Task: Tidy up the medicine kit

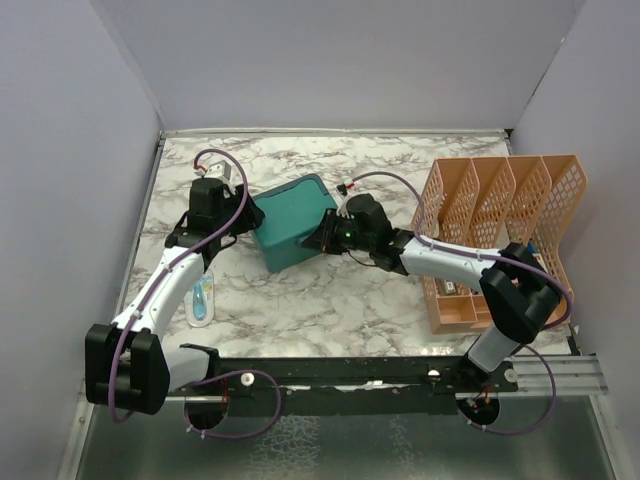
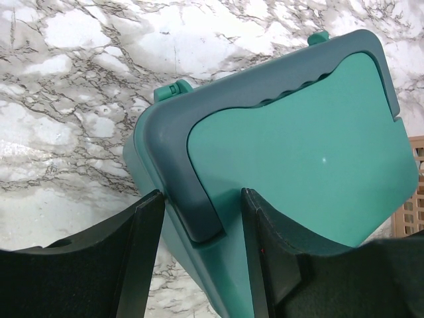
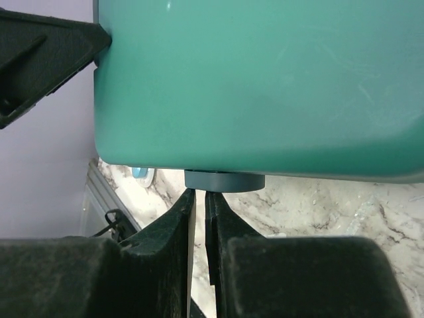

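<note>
We log the medicine kit (image 1: 293, 222) lying skewed near the middle of the marble table (image 1: 330, 300). The left gripper (image 1: 247, 213) meets its left end, the right gripper (image 1: 322, 237) its right end. 1 orange mesh rack (image 1: 500, 195) stands at the right edge. 1 small blue item (image 1: 203, 298) lies beside the left arm.

Top external: from above and behind my bases, I looked down on the marble table (image 1: 330, 300).
Left wrist: close, past my left fingers (image 2: 99, 271), I faced the medicine kit (image 2: 298, 159) lid.
Right wrist: closer still, low, I faced its side.
Shared: the kit, in all three.
</note>
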Controlling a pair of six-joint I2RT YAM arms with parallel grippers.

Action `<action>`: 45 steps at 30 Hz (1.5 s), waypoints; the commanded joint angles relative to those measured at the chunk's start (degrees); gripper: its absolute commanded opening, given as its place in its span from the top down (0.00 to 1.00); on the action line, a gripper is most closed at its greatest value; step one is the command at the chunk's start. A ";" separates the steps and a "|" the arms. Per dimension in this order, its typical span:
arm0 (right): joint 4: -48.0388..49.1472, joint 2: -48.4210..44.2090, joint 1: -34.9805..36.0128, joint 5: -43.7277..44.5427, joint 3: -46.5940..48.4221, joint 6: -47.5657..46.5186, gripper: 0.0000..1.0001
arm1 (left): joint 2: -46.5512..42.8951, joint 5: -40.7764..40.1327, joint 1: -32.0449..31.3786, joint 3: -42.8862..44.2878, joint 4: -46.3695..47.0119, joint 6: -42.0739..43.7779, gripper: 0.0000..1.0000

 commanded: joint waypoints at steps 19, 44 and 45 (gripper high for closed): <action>3.87 6.60 -0.26 7.38 8.22 -24.10 0.90 | 2.56 1.47 -0.22 -0.78 -5.25 1.07 0.48; -26.63 -27.00 -0.34 27.48 0.76 -31.26 0.48 | -30.51 -13.36 -0.20 -1.35 -5.53 10.23 0.01; -26.94 -29.60 -0.35 28.47 -0.10 -31.46 0.47 | -31.44 -13.70 -0.18 -0.05 -7.20 10.91 0.01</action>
